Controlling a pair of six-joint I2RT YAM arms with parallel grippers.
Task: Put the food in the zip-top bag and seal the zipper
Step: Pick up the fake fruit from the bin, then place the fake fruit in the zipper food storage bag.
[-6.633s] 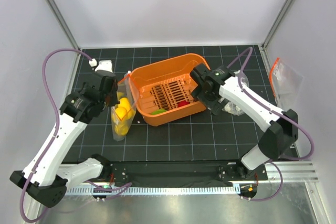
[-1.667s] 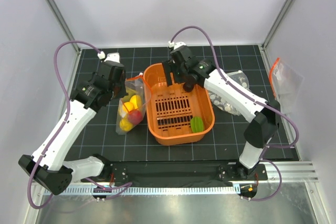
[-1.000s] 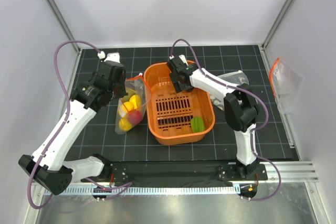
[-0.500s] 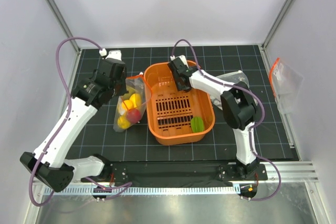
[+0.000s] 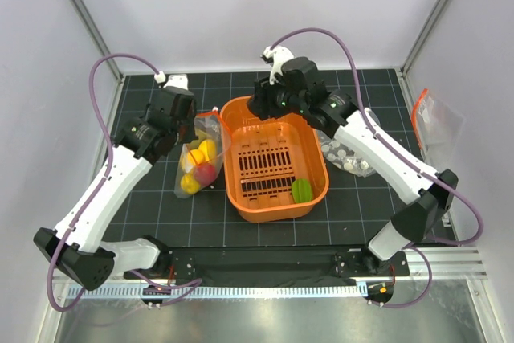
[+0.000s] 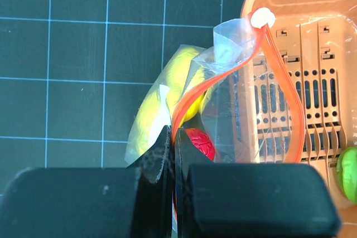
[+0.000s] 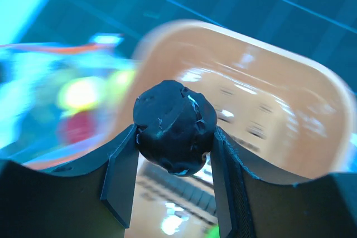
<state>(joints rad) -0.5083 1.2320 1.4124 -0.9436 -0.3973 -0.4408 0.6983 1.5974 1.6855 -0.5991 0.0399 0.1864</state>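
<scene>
The clear zip-top bag (image 5: 199, 165) stands left of the orange basket, with yellow food (image 6: 162, 93) and a red piece (image 6: 199, 142) inside. My left gripper (image 6: 174, 137) is shut on its orange-red zipper (image 6: 223, 76) and holds the mouth up. Above the basket's far end, my right gripper (image 7: 173, 140) is shut on a dark purple food piece (image 7: 174, 124); in the top view that gripper (image 5: 260, 107) hangs over the rim. One green food piece (image 5: 302, 190) lies in the basket's near right corner.
The orange basket (image 5: 241, 198) sits mid-table between the arms. A clear bag printed with white dots (image 5: 347, 153) lies right of it under the right arm. Another clear pouch with an orange strip (image 5: 434, 122) leans on the right wall.
My right gripper has closed on the dark purple piece at the basket's far end and lifted it, the arm swinging up and out. The left gripper keeps its hold on the zipper.
</scene>
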